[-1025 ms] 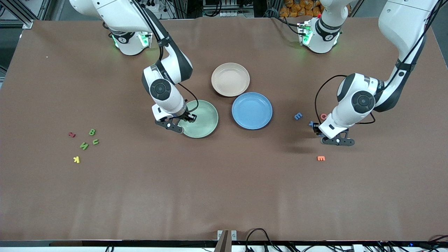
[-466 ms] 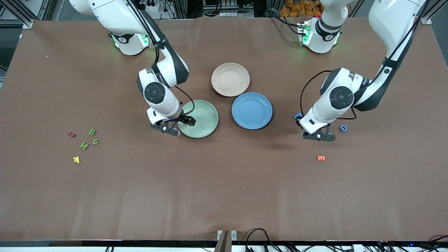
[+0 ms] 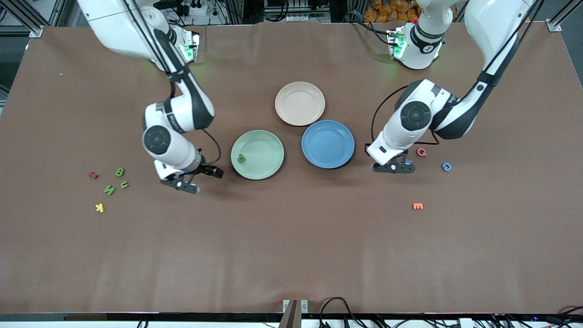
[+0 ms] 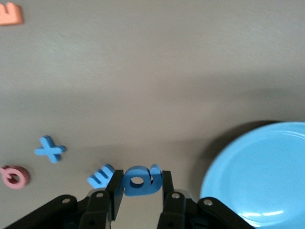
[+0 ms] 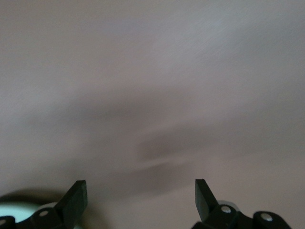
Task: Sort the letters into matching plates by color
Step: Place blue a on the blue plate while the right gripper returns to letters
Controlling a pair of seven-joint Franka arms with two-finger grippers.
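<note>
A green letter (image 3: 241, 158) lies in the mint green plate (image 3: 264, 171). My right gripper (image 3: 196, 175) (image 5: 139, 191) hangs open and empty over bare table, between that plate and three green letters (image 3: 120, 171) (image 3: 124, 184) (image 3: 109, 189) at the right arm's end. My left gripper (image 3: 391, 165) (image 4: 141, 177) is shut on a blue letter (image 4: 148, 187), over the table just beside the blue plate (image 3: 328, 157) (image 4: 257, 176). A blue E (image 4: 100, 176) and a blue X (image 4: 49, 149) lie close by on the table. One more blue letter (image 3: 447, 167) lies toward the left arm's end.
A beige-pink plate (image 3: 299, 114) sits farther from the front camera than the other two. A pink letter (image 3: 421, 152) (image 4: 14, 175) and an orange E (image 3: 417, 206) (image 4: 10, 13) lie near the left gripper. A red letter (image 3: 93, 175) and a yellow one (image 3: 99, 207) lie by the green ones.
My right gripper opened over the green plate, left a green letter in it, and swung away toward the right arm's end. My left gripper carried the blue letter toward the blue plate.
</note>
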